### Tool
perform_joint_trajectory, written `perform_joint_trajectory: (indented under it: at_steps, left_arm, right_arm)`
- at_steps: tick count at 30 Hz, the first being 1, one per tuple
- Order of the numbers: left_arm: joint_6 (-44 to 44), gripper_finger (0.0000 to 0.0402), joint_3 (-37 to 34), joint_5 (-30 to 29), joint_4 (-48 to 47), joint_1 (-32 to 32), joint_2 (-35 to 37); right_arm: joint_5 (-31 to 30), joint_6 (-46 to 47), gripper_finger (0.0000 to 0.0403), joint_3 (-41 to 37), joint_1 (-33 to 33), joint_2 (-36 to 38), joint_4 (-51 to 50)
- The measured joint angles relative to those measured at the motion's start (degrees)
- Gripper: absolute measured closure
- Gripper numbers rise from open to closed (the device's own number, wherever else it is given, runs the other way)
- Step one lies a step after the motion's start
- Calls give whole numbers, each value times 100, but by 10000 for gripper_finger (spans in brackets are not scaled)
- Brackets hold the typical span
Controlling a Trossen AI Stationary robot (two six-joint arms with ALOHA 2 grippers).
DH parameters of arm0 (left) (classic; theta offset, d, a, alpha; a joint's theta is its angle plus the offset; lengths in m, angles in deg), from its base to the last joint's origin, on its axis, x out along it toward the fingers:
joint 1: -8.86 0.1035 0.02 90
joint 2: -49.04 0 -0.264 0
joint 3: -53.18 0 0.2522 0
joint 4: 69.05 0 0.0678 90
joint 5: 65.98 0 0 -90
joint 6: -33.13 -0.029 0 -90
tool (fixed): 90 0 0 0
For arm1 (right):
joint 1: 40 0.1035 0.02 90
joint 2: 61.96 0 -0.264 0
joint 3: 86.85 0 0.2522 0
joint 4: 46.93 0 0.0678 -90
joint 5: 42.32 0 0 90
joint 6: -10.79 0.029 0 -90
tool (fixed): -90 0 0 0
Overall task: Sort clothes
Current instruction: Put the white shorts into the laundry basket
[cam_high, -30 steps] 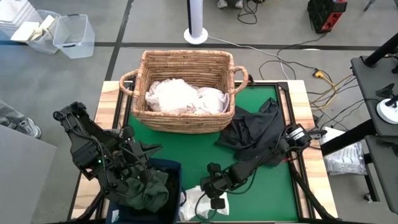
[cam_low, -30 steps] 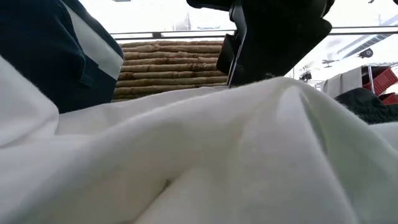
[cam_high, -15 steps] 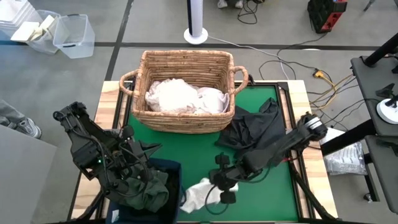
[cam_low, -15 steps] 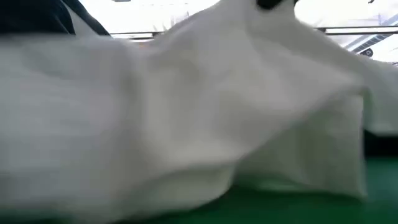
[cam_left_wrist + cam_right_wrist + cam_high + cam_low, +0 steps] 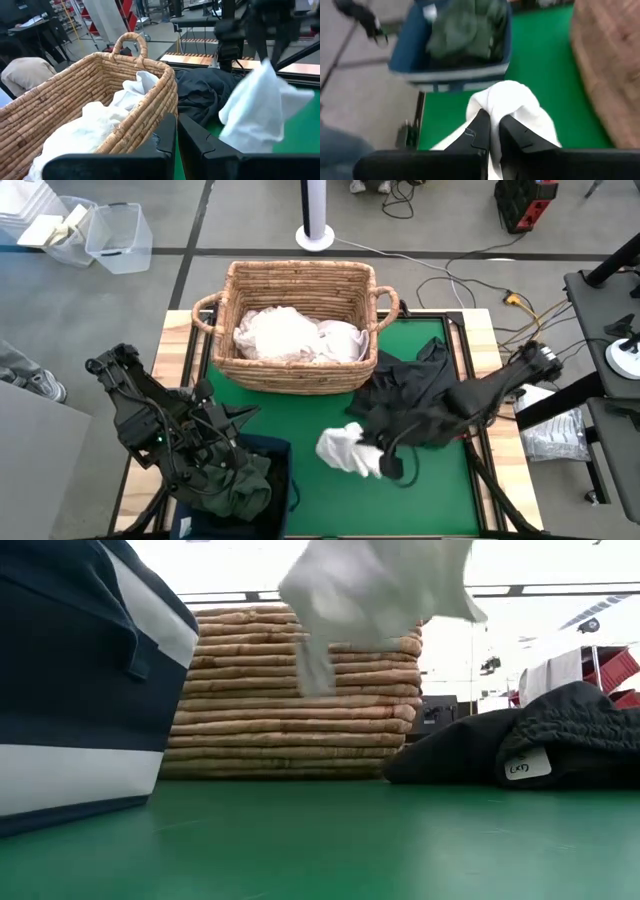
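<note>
Green felt [image 5: 300,415] covers the middle of my table, with bare wood at its edges and a grey floor with cables beyond. Nearest to me, at the front left, I see the navy bin [image 5: 262,452] with a dark green garment [image 5: 235,485] lying inside it, and my left gripper [image 5: 222,450] waits just over that bin; in the left wrist view its two fingers [image 5: 167,142] stand almost together with nothing between them. A little further in, above the felt and beside the bin, my right gripper [image 5: 492,131] holds a white garment [image 5: 345,448] pinched between its fingers, and the cloth hangs free in the air, clear of the mat in the low view [image 5: 375,585]. Behind this, on the right part of the felt, a black garment [image 5: 415,395] lies in a loose heap, touching the front right corner of the basket; a small white tag on it shows in the low view. Farthest from me, at the back of the table, stands the wicker basket [image 5: 300,280], and inside it lie white clothes [image 5: 295,335], crumpled together.
</note>
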State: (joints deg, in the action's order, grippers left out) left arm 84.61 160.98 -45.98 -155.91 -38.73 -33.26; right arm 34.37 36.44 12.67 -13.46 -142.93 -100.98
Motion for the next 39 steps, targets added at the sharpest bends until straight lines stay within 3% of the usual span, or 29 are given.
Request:
perform_joint_trajectory:
  at_steps: [10, 17, 24, 39]
  left_arm:
    - [0, 401, 0, -252, 11, 52, 0]
    - [0, 401, 0, -464, 90, 83, 71]
    - [2, 401, 0, -468, 166, 142, 85]
    - [-21, 401, 0, -464, 192, 463, 87]
  right_arm:
    - [-654, -1083, 390, 2, -525, 1091, 1143]
    - [-942, -1956, 390, 9, -1427, 1412, 1999]
    - [-922, -2409, 390, 9, -2448, 1245, 2547]
    - [-913, -2179, 390, 9, -4295, 120, 3205]
